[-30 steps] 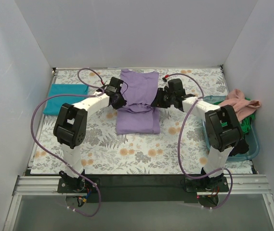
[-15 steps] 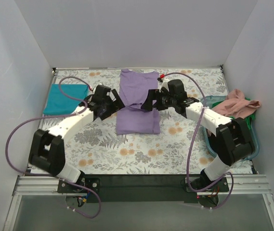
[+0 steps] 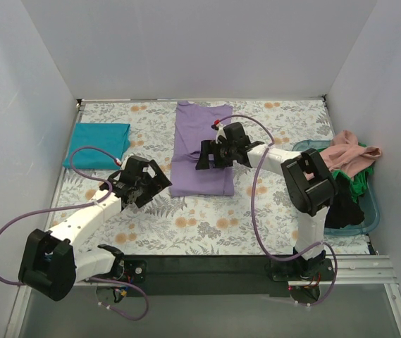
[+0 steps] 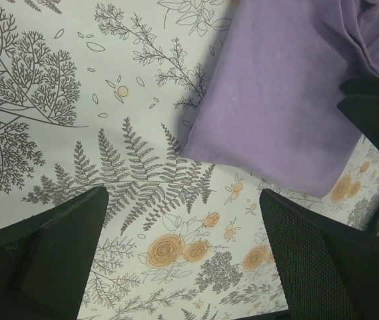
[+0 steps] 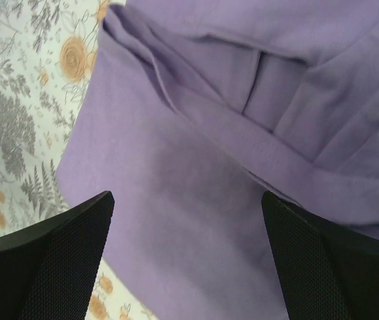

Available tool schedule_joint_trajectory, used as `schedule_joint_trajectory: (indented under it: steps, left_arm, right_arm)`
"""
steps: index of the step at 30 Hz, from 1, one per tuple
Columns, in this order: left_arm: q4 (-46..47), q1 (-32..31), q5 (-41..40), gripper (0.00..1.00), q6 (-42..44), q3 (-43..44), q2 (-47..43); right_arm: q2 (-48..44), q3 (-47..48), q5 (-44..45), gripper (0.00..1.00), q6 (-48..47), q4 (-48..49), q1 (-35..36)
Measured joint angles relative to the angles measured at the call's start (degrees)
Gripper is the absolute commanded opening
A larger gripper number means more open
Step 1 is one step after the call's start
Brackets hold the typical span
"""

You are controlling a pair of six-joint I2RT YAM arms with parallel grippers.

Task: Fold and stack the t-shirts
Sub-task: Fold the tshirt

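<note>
A lavender t-shirt (image 3: 201, 134) lies flat in the middle of the table, its near part folded over into a rectangle. My right gripper (image 3: 206, 156) hovers open over that fold, and the right wrist view shows only purple fabric (image 5: 196, 180) between its fingers. My left gripper (image 3: 156, 184) stands open over the floral cloth, just off the shirt's near-left corner (image 4: 276, 107), holding nothing. A folded teal t-shirt (image 3: 99, 144) rests at the far left. Salmon-pink (image 3: 353, 151), green (image 3: 359, 184) and black (image 3: 341, 210) t-shirts are heaped at the right.
A grey floral-print cloth (image 3: 207, 222) covers the table. A see-through blue tub (image 3: 371, 215) at the right edge holds the heaped shirts. White walls close in the left, back and right sides. Purple cables loop from both arms.
Both grippers have opened and let go of the lavender shirt. The left arm has pulled back toward the near left; the right gripper has moved left over the fold.
</note>
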Motion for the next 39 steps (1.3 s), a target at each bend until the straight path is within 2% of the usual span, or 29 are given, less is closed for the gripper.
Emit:
schedule_joint_trajectory:
  steps: [11,15,19,24,27,28,32,33,37,39]
  left_arm:
    - [0.2,-0.02,-0.26,0.98,-0.81,0.0,0.96]
    - [0.42,-0.02,-0.17,0.98,-0.79,0.0,3.02]
    - [0.7,-0.02,-0.07,0.98,-0.72,0.0,3.89]
    - [2.45,-0.02,0.81,0.98,-0.39,0.0,5.27]
    - [4.33,0.0,2.05,0.98,-0.37,0.0,7.43]
    - [5.16,0.0,2.91,0.97,-0.35,0.0,8.46]
    - [7.96,-0.02,5.33,0.76,-0.42,0.0,12.61]
    - [8.57,-0.02,5.99,0.68,-0.44,-0.07,13.79]
    - [11.65,0.07,7.98,0.53,-0.72,-0.22,15.87]
    - [12.63,0.07,8.5,0.47,-0.94,-0.26,16.74]
  right_arm:
    - [6.16,6.78,5.22,0.98,1.53,5.2,-2.56]
    - [9.03,11.39,5.2,0.98,1.44,6.58,-4.09]
    - [8.33,11.76,4.7,0.98,1.07,6.84,-5.38]
    - [-1.25,4.96,5.35,0.98,-0.13,6.05,-5.95]
    - [-13.62,-5.38,5.33,0.98,-0.2,6.19,-5.88]
    - [-17.9,-9.66,5.33,0.99,-0.15,7.02,-5.88]
    - [-31.65,-26.75,5.44,0.93,1.29,7.69,-5.77]
    - [-33.48,-30.18,5.38,0.91,1.64,7.37,-5.75]
    - [-36.44,-39.98,4.63,0.77,3.52,6.27,-5.27]
    - [-36.48,-41.66,4.17,0.74,4.2,6.12,-4.94]
